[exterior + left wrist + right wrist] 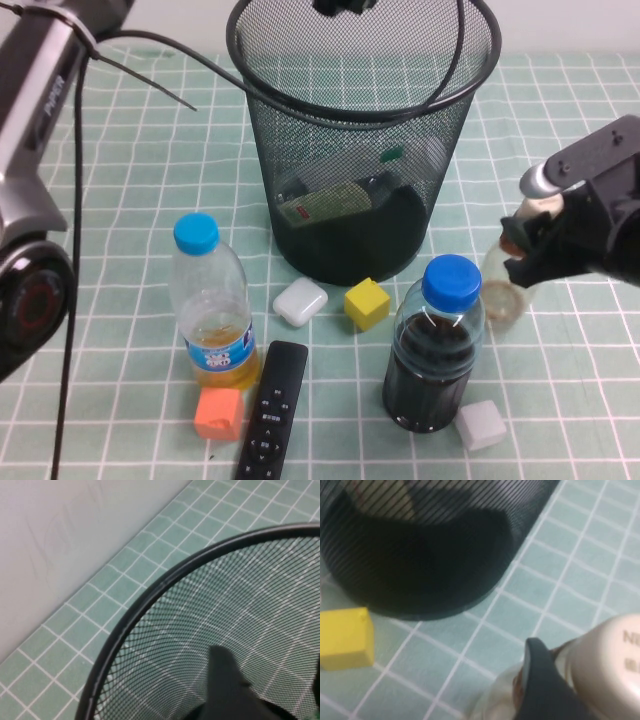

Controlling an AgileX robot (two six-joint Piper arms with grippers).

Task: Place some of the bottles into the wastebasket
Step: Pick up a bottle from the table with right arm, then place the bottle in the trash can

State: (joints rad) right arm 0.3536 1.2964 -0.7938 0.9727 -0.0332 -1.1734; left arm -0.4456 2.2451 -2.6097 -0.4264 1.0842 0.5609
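The black wire-mesh wastebasket (360,150) stands at the back middle of the table. A bottle with a pale label (325,202) lies inside it on the bottom, seen through the mesh. My left gripper (340,5) hangs over the basket's mouth, open and empty; in the left wrist view (270,665) it is over the rim (150,592). My right gripper (522,245) is to the right of the basket, shut on the neck of the small beige-capped bottle (503,290) with brownish liquid. Its beige cap (612,665) fills the right wrist view next to one finger (540,685).
In front of the basket are a blue-capped bottle of orange liquid (212,310), a blue-capped bottle of dark liquid (432,350), a yellow cube (366,303), a white case (300,300), an orange cube (218,413), a black remote (272,410) and a white cube (482,425).
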